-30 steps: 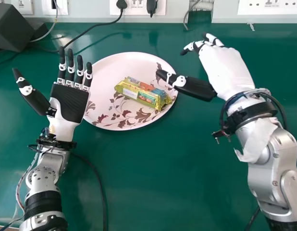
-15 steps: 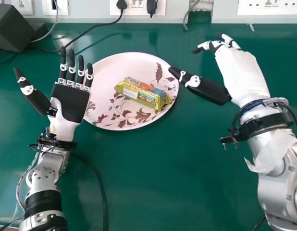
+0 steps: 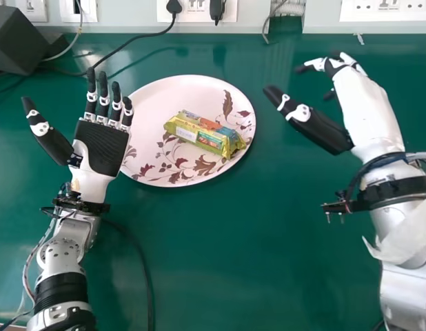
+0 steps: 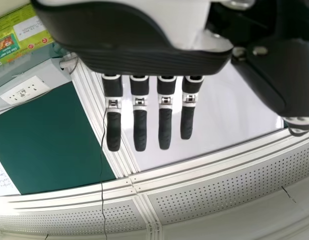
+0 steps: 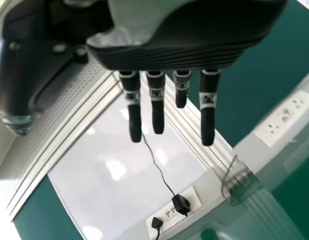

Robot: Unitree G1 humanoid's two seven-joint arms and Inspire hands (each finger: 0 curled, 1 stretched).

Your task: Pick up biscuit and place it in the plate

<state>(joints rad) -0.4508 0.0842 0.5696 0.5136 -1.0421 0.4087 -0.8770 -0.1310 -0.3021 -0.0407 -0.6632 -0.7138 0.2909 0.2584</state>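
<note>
Easing right, R hand (image 3: 368, 121) clears plate (image 3: 154, 100), fingers open, L hand (image 3: 99, 148) ditto; biscuit (image 3: 199, 132) on plate, job prob. done.

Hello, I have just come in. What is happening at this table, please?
A robot's task is to put the biscuit on the plate, and it looks done: the yellow biscuit packet lies on the plate. Neither hand touches it. The right hand is open, to the right of the plate; the left hand is open, palm up, at its left edge.
</note>
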